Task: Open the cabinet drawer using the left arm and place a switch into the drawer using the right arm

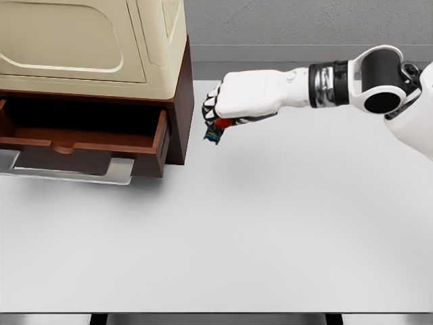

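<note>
White table (270, 237) before a grey wall — the drawer (88, 139) stood open, left of the fingers. The right hand (237, 101) clenched the switch (215, 130); the carry step likely remained — leftward, then release inside.

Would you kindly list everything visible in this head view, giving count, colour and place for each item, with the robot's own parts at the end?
Cabinet: one, dark brown wood, upper left on the table.
Drawer: one, brown, pulled open from the cabinet's front, inside in shadow.
Appliance: one, cream, on top of the cabinet.
Tray: one, grey metallic, flat under the open drawer.
Table: one, white, filling most of the view.
Wall: one, grey, behind the table.
Switch: one, small, red, blue and dark, held above the table just right of the cabinet.
Right robot hand: one, white with dark fingertips, curled around the switch, arm entering from the right.
Left arm: not in view.
</note>
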Motion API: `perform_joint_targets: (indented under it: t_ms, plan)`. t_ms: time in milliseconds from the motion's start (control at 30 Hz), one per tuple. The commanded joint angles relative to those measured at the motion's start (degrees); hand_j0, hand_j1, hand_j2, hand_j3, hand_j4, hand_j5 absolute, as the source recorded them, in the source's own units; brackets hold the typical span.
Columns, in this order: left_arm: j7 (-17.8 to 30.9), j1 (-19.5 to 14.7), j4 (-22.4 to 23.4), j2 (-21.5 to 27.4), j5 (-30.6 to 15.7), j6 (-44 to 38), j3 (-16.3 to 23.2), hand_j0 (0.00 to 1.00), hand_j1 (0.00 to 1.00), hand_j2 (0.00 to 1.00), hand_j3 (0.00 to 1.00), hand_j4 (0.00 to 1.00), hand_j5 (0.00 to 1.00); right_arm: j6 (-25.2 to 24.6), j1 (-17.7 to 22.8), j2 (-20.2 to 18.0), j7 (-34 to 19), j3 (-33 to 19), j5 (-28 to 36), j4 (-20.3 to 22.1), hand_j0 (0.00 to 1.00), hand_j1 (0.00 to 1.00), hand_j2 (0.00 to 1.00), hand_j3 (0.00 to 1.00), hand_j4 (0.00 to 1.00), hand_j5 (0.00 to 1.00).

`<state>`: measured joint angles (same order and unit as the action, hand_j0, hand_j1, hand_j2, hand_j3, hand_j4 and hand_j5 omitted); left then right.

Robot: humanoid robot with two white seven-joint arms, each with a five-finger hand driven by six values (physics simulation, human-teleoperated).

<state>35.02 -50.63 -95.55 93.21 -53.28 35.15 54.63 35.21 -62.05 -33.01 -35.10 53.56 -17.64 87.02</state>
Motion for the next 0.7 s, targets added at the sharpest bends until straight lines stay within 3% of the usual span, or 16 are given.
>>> perform_joint_targets:
  t_ms: [0,233,333,667]
  plan:
    - [0.0,0.0,0.0,0.0,-0.4,-0.2,0.0,1.0,1.0,1.0,1.0,1.0,1.0,-0.2,-0.1,1.4,0.1,1.0,1.0,0.2,0.39,0.39,0.39,0.39,0.39,0.39]
    - [0.0,0.1,0.3,-0.1,-0.2,-0.2,0.3,1.0,1.0,1.0,1.0,1.0,1.0,-0.2,-4.3,2.1,0.1,2.1,3.7,0.2,0.39,0.39,0.39,0.39,0.39,0.39]
    - [0.0,0.1,0.4,-0.1,-0.1,-0.2,0.4,1.0,1.0,1.0,1.0,1.0,1.0,-0.2,-6.2,2.2,0.1,4.3,4.8,2.5,0.39,0.39,0.39,0.39,0.39,0.39]
    - [0.0,0.2,0.4,-0.2,0.1,-0.2,0.6,1.0,1.0,1.0,1.0,1.0,1.0,-0.2,-12.1,7.4,0.1,7.4,5.9,2.5,0.39,0.39,0.39,0.39,0.39,0.39]
